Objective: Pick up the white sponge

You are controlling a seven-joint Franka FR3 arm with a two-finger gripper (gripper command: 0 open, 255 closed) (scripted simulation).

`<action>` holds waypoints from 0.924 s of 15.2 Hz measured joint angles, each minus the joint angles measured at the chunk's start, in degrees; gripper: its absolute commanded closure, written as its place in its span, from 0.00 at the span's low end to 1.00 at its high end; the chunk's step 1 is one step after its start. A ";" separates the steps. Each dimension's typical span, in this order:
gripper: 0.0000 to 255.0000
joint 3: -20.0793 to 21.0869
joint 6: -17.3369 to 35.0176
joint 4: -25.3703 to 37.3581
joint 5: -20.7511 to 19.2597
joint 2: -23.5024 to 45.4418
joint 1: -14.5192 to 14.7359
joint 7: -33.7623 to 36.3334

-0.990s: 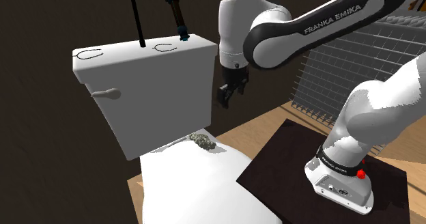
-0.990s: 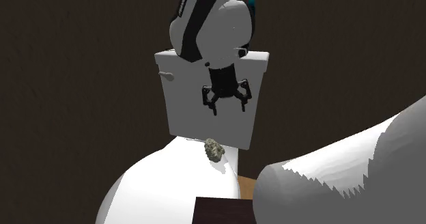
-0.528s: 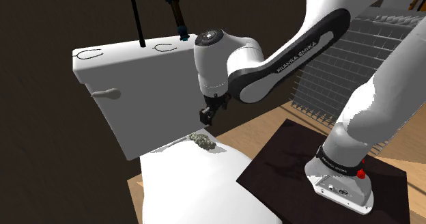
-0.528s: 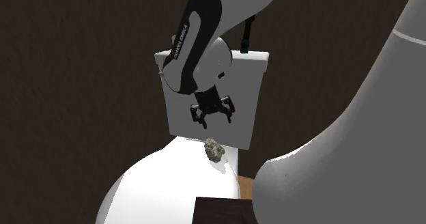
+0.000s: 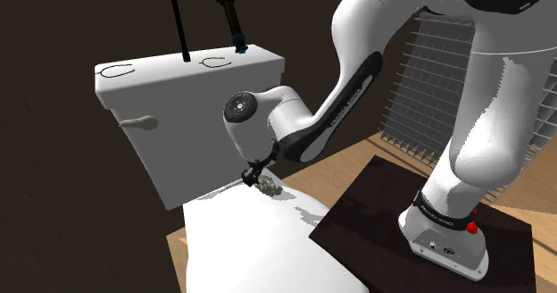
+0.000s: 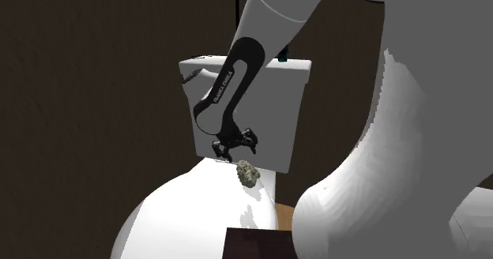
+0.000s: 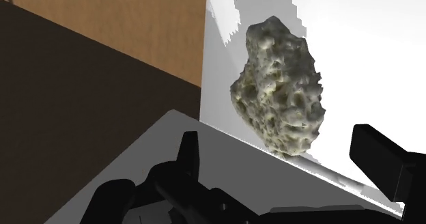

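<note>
The sponge [image 5: 267, 187] is a pale grey-olive, porous lump lying on the white toilet lid [image 5: 259, 242], close to the foot of the tank [image 5: 192, 113]. My black gripper [image 5: 253, 174] hangs just above it, on the tank side, fingers apart. In the second exterior view the open gripper [image 6: 235, 145] sits just above and left of the sponge [image 6: 248, 172]. In the wrist view the sponge [image 7: 280, 93] lies just beyond the gripper [image 7: 280, 147], between the lines of the two spread fingers [image 7: 189, 147], untouched.
The upright tank stands right behind the sponge, with a flush lever [image 5: 138, 121] and a black rod [image 5: 178, 19] and a brush handle [image 5: 230, 10] rising from its top. A wire rack [image 5: 437, 77] stands at the shoulder view's right. My dark stand [image 5: 375, 211] borders the lid.
The arm has swung down and toward the shoulder view's left, bringing the gripper from mid-height beside the tank to just above the sponge. The sponge has not moved.
</note>
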 measured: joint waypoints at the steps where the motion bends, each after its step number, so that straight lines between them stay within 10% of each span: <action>1: 0.00 -0.78 -0.97 2.01 -3.07 3.21 1.55 2.49; 10: 0.00 -4.14 -0.37 5.27 -10.90 11.40 4.69 8.72; 11: 1.00 -4.22 -0.27 5.23 -11.09 11.55 4.75 8.93; 14: 1.00 -4.31 -0.17 5.24 -11.32 11.67 4.80 9.12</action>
